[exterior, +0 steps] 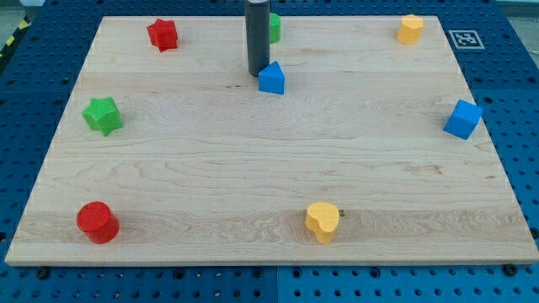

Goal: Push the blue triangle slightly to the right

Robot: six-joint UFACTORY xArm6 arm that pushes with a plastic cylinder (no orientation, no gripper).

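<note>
Wooden board [253, 168] is laid on a blue perforated table [522, 101]; a fiducial tag [466, 39] is seen just off the board's top right corner. No containers are seen, all blocks are set straight on the wood.

Rod [258, 34] is seen coming down from the view's top, upright. My tip [258, 75] is placed on the board just left of the blue triangle [272, 78], touching or nearly touching its left side; exact contact cannot be told. No gripper is fitted, so no jaw state is given.

Blue triangle is found in the upper middle of the board, slightly left of centre. Green cylinder [274, 27] is partly hidden behind the rod, near the top edge, just above the triangle. Red star [162, 34] is seen at top left, yellow block [410, 29] at top right. Green star [103, 114] is placed near the left edge, blue cube [463, 119] near the right edge. Red cylinder [98, 222] is seen at bottom left, yellow heart [322, 221] at bottom, right of centre. All of these are well apart from the tip.
</note>
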